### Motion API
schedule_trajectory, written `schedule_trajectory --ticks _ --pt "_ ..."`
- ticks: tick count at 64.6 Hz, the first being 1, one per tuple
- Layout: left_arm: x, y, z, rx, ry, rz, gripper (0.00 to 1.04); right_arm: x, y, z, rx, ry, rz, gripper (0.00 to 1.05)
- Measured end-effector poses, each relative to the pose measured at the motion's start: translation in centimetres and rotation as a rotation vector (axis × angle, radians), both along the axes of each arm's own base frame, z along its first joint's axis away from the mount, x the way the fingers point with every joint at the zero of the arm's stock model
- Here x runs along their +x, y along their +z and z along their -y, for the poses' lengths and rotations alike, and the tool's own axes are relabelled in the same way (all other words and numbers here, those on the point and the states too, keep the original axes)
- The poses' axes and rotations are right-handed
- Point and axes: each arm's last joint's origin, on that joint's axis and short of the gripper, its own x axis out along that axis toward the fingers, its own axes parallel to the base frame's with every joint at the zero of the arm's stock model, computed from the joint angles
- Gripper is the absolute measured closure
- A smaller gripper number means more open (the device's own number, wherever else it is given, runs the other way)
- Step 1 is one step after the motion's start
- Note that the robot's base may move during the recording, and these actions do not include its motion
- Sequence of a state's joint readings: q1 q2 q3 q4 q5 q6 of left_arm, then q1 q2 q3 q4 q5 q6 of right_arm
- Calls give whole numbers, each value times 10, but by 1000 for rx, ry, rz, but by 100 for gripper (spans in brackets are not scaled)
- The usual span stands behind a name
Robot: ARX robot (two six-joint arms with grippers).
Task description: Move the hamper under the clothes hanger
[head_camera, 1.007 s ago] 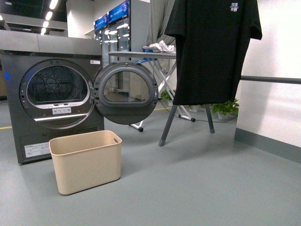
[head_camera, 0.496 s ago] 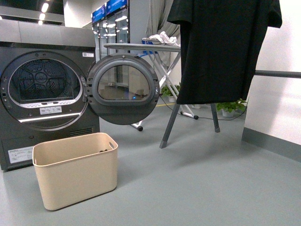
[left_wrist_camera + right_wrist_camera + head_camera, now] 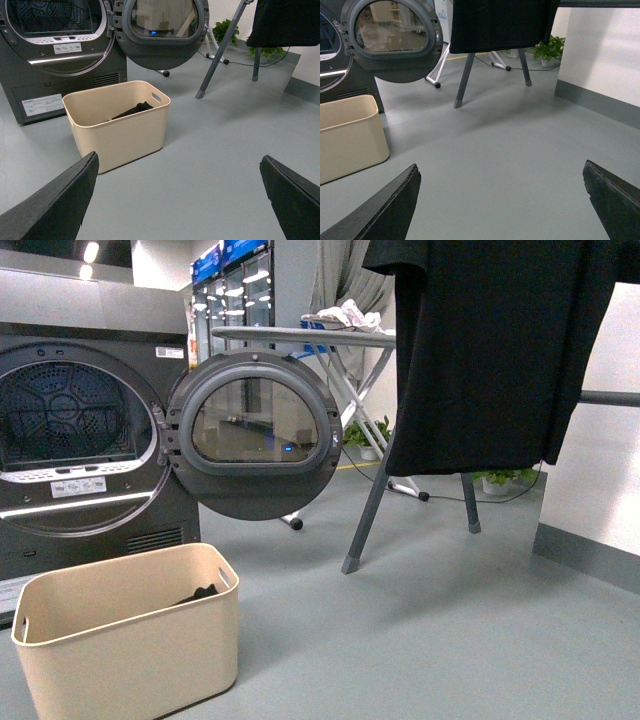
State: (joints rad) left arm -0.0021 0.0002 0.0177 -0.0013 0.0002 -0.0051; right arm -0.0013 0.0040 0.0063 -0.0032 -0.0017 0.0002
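Looking at the left claw [image 3: 179, 156], how do its fingers stand?
Spread wide apart, nothing between them but bare floor [image 3: 215, 165]. It is released.
And the right claw [image 3: 500, 165]?
Same state: fingers parted, gripping nothing.
Where is the hamper [image 3: 120, 130] from the left claw?
Ahead of it on the floor, apart from both fingers, not touched. A dark garment [image 3: 132, 110] lies inside toward its right end.
From the right claw?
Ahead and off to the robot's left side; only one end of the hamper [image 3: 350, 135] shows in that wrist view.
What is behind the hamper [image 3: 130, 640]?
The dryer [image 3: 80, 440], just beyond it from the claws, with its round door [image 3: 255, 435] swung open above the bin's far rim.
And the clothes hanger [image 3: 370, 505]?
Farther ahead of the claws, to the right of the hamper and well apart from it. A black T-shirt [image 3: 490, 350] hangs on it; the floor beneath is bare. An ironing board [image 3: 300, 335] stands beyond the door.
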Motion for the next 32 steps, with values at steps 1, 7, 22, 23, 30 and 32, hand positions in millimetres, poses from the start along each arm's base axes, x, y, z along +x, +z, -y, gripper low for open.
schedule_trajectory --ticks 1,7,22,23,30,32 --pt "0 0 0 0 0 0 7 0 0 0 0 0 0 8" --pt "0 0 0 0 -1 -1 7 0 0 0 0 -1 0 8" --pt "0 0 0 0 0 1 7 0 0 0 0 0 -1 8" --pt "0 0 0 0 0 1 7 0 0 0 0 0 0 8" --pt "0 0 0 0 0 0 7 0 0 0 0 0 0 8" --pt "0 0 0 0 0 -1 7 0 0 0 0 0 0 8"
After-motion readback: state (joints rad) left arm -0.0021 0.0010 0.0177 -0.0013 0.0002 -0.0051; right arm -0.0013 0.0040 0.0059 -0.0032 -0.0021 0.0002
